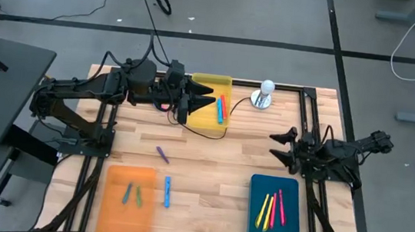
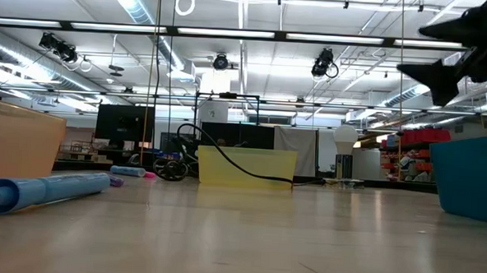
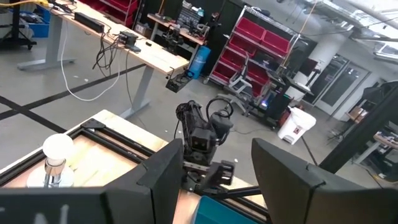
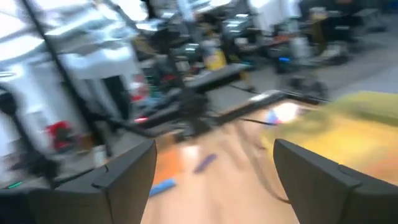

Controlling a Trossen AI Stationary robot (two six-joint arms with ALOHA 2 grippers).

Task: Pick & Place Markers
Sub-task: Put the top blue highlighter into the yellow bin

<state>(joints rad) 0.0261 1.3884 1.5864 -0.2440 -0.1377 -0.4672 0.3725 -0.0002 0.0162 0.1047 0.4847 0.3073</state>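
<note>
Four markers lie loose on the bare wood: a blue and a pink one beside the yellow tray, under the left arm, a purple marker (image 1: pixel 162 154) well out from the yellow tray (image 1: pixel 209 86) toward the table's near side, and a blue marker (image 1: pixel 167 191) farther still from that tray, just beside the orange tray (image 1: pixel 126 214). All but those four look sorted already. Blue and pink-red sticks lie in the yellow tray, two greenish ones in the orange tray, and yellow and pink ones in the teal tray (image 1: pixel 273 229), which sits on the opposite near corner from the orange one.

The left gripper (image 1: pixel 200 98) hangs over the yellow tray's edge, fingers part-way apart, and I can see nothing between them in its own wrist view. That reads to me as a drop-off just made at this tray, with the next pick not yet started. The right gripper (image 1: pixel 281 137) is moving on the yellow tray's other side, past the small white-topped lamp (image 1: pixel 263 91), jaws spread wide and empty.

A black cable (image 1: pixel 210 132) loops out from the yellow tray's near edge across the wood. The next move, I'd say, calls for the left arm to swing away from the tray, line its fingers across the purple marker's slant, and come down low without snagging that cable.
</note>
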